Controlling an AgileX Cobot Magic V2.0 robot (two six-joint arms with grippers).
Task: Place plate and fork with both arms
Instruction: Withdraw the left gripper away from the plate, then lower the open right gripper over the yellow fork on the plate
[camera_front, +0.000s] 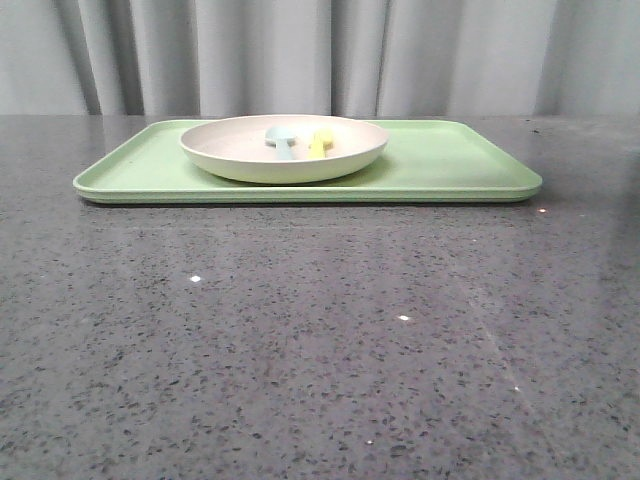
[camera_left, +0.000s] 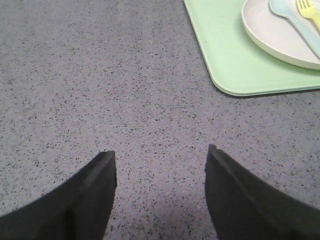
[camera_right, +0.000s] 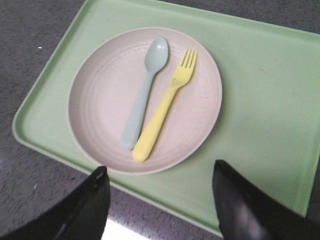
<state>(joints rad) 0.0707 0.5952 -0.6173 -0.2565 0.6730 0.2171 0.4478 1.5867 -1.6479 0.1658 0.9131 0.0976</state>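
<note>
Grey speckled tabletop (camera_front: 300, 350) runs back to pale pleated curtains (camera_front: 300, 55) across the top of the front frame. My left gripper (camera_left: 161, 192) is spread wide and holds nothing; its two dark fingers (camera_left: 75, 205) fill the lower corners of the left wrist frame over bare stone. In that frame's upper right sits a rounded corner of the light-green tray (camera_left: 225, 65). My right gripper (camera_right: 159, 205) is likewise spread and empty, fingers at the lower edge of the right wrist frame, over the tray's near rim. Beyond them the plate (camera_right: 100, 100) rests on the tray, left of centre. On the plate lies the fork (camera_right: 167, 102), yellow, beside a pale blue spoon (camera_right: 145, 92); whether they touch, I cannot tell. Neither arm appears in the front frame.
</note>
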